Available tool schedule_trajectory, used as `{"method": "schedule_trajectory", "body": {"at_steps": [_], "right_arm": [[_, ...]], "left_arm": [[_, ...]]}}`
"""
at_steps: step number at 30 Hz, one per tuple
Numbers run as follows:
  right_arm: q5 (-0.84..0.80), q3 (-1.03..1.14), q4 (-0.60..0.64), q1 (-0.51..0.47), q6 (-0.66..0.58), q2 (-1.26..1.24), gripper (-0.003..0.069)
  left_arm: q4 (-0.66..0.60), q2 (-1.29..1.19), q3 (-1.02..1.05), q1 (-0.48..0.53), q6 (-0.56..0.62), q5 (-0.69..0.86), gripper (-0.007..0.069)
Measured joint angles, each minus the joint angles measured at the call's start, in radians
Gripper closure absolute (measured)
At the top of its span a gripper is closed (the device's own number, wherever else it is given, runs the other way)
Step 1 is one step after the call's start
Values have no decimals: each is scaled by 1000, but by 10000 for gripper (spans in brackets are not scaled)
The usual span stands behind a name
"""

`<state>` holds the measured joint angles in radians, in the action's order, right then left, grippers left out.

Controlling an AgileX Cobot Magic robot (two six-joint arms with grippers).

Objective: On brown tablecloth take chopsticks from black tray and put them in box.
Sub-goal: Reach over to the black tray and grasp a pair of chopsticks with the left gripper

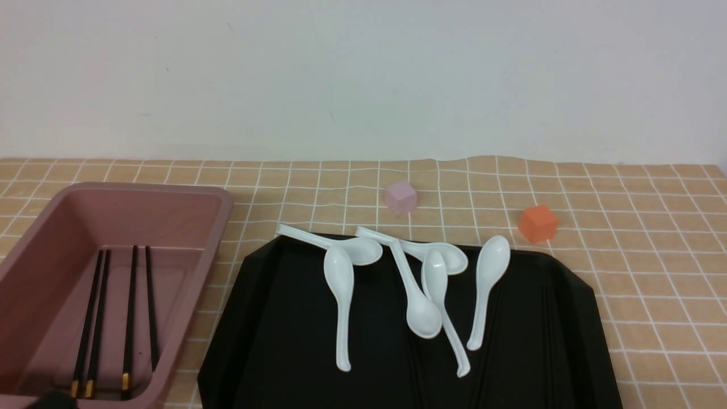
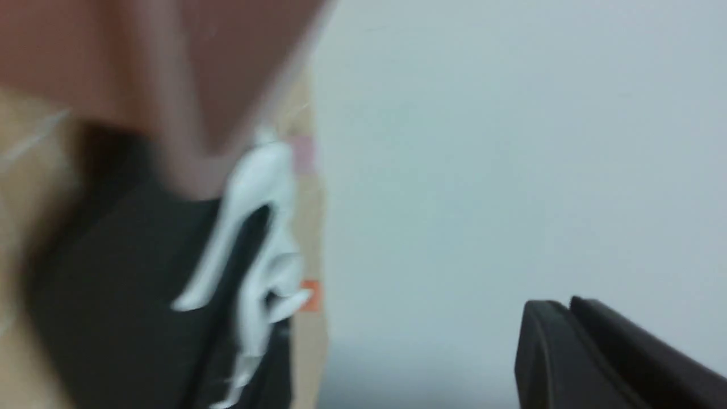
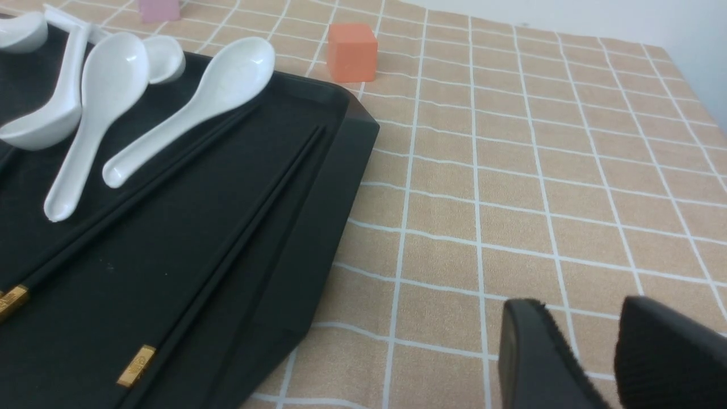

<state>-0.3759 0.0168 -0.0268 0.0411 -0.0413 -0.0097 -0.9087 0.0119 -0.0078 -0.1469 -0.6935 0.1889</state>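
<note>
the right gripper (image 3: 582,309) hangs empty, its 2 dark fingers (image 3: 539,358) a little apart so that a strip of cloth (image 3: 568,170) shows between them; it sits over bare cloth off the right side of the tray (image 3: 329,216), toward the near edge of the table. the left gripper (image 2: 559,307) shows only as dark fingers against the pale wall in a blurred wrist view; they look close together, but i cannot tell whether they meet, and nothing shows between them. chopsticks (image 3: 241,233) lie flat on the right half of the tray, in 3 slanted lines with gold tips pointing toward the near edge; 1 line runs under the handle of the rightmost spoon. 6 white spoons (image 1: 341,307) are scattered over the far half of the tray, some crossing, 2 handles sticking out past its far edge. the tray itself sits at the middle of the near edge. the box (image 1: 216,227) stands just left of it at the near left corner, and 4 sticks (image 1: 130,318) lie along its floor, gold tips nearest the robot. an orange cube (image 1: 538,223) stands on the cloth just past the tray's far right corner, and a pink cube (image 1: 401,197) past the middle of its far edge.
</note>
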Motion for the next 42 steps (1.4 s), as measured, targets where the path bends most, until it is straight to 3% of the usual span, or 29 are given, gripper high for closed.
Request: {"method": "schedule_trajectory", "body": {"at_steps": [2, 5, 13, 15, 18, 20, 21, 22, 23, 26, 30, 35, 42], "right_arm": [[0, 0, 0, 0, 0, 0, 419], [0, 0, 0, 0, 0, 0, 419], [0, 0, 0, 0, 0, 0, 419], [0, 0, 0, 0, 0, 0, 419], [0, 0, 0, 0, 0, 0, 419], [0, 0, 0, 0, 0, 0, 419], [0, 0, 0, 0, 0, 0, 419], [0, 0, 0, 0, 0, 0, 419], [0, 0, 0, 0, 0, 0, 419], [0, 0, 0, 0, 0, 0, 419], [0, 0, 0, 0, 0, 0, 419], [0, 0, 0, 0, 0, 0, 419], [0, 0, 0, 0, 0, 0, 419]], "left_arm": [[5, -5, -92, 0, 65, 55, 632], [72, -95, -245, 0, 136, 193, 637], [430, -727, -628, 0, 224, 762, 637], [416, -887, -706, -6, 301, 837, 637], [265, -1143, -792, -89, 479, 892, 637], [223, -1239, -829, -163, 506, 885, 637], [207, -1339, -875, -258, 505, 853, 637], [211, -1351, -882, -270, 503, 842, 637], [249, -1458, -946, -371, 457, 796, 637], [355, -1591, -1045, -480, 353, 748, 637], [571, -1780, -1215, -613, 127, 730, 637], [779, -1985, -1445, -723, -53, 843, 637], [977, -2124, -1668, -767, -160, 1002, 636]]}}
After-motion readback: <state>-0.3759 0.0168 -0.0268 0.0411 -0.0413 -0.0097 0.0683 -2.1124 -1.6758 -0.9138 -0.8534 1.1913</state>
